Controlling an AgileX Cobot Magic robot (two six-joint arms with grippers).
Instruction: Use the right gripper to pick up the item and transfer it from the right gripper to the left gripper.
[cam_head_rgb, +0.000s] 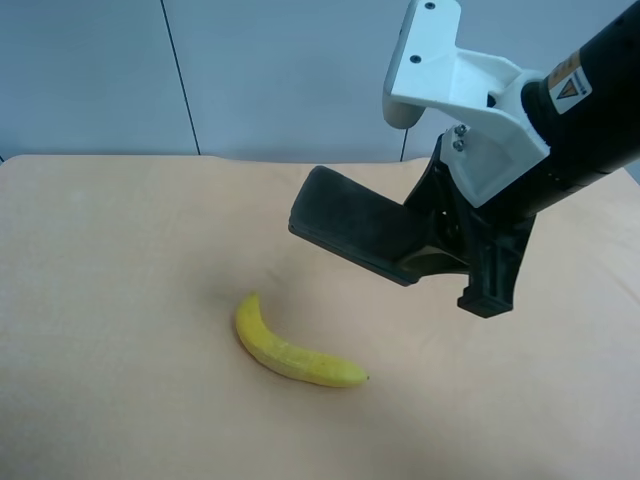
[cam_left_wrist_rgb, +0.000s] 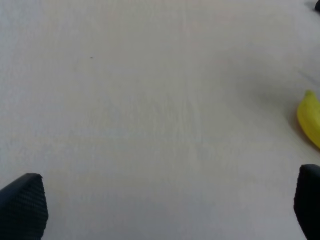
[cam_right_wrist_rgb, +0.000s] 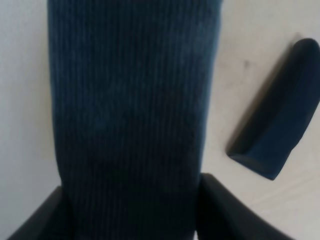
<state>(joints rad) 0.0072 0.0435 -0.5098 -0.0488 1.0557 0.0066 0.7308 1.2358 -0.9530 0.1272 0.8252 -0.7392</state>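
The right claw (cam_head_rgb: 455, 265) is clamped on the eraser (cam_head_rgb: 350, 228) and holds it in the air above the desk (cam_head_rgb: 120, 300); it is the arm at the exterior high view's right, as the right wrist view shows the same block between its black fingers (cam_right_wrist_rgb: 227, 212). The eraser sticks out from the claw towards the middle of the desk, tilted, with its free end higher than the gripped end; its dark ribbed felt face fills most of the right wrist view. A yellow banana (cam_head_rgb: 295, 350) lies flat on the desk, below the eraser in the exterior high view and clear of it. In the right wrist view a dark wedge-shaped case (cam_right_wrist_rgb: 275, 117) lies on the desk beside the lifted eraser, apart from it. The left claw (cam_left_wrist_rgb: 160, 210) hangs over bare desk with its fingers (cam_left_wrist_rgb: 22, 205) spread wide and nothing between them; one end of the banana shows at the edge of its view.
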